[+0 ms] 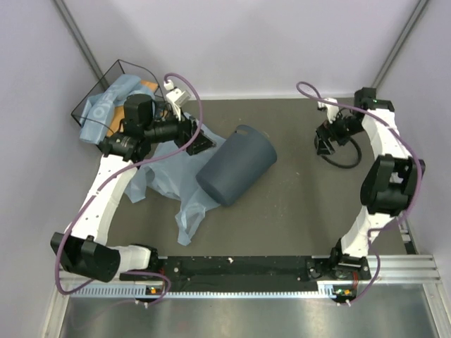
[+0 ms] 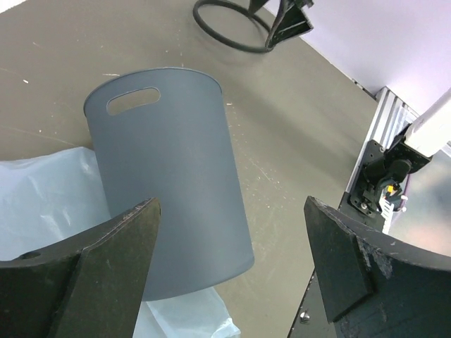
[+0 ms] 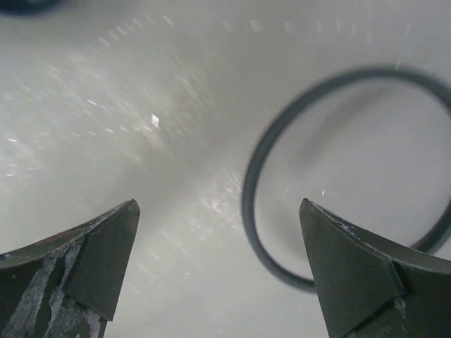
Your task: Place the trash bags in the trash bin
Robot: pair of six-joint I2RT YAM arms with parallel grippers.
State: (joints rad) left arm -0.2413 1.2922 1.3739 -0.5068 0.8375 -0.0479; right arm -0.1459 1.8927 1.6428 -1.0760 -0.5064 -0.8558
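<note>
High rear overview, two close wrist views

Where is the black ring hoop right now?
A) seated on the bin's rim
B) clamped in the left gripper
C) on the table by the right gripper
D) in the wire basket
C: the ring lies on the table below the open right gripper, apart from the tipped bin.

The grey table [image 1: 296,211] bears a tipped trash bin [image 1: 236,167], spread trash bags [image 1: 169,179], black ring [image 3: 248,197] and wire basket [image 1: 94,87]
</note>
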